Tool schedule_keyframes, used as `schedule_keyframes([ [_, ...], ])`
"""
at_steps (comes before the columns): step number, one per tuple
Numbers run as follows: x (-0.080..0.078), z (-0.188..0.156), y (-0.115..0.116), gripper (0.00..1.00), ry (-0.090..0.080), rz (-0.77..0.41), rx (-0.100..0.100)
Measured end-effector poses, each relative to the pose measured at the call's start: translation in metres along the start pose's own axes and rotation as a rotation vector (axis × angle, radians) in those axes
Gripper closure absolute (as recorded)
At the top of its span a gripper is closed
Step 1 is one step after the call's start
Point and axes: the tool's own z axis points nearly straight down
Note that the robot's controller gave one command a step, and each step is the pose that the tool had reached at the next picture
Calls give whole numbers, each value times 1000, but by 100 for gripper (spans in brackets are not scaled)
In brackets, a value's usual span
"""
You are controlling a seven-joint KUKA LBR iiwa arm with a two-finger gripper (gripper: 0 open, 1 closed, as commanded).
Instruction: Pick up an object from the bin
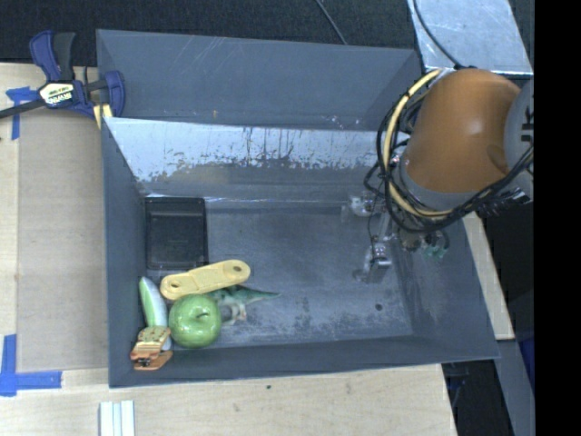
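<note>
my hand over bare bin floor, grip: cannot tell | risk: I grab nothing, green apple well apart

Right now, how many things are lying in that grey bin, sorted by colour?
Black: 1, a flat box
Yellow: 1, a flat handle-shaped piece
Green: 3, an apple, a pale tube, a dark pointed piece
Orange-brown: 1, a small toy
Total: 6

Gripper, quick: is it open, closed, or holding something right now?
Gripper: cannot be told whether open or closed; it hangs over the right side of the grey metal bin.
</note>
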Motion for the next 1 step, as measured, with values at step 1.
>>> schedule_keyframes([
  [1, -2, -5, 0, 0, -9, -1, 0],
])
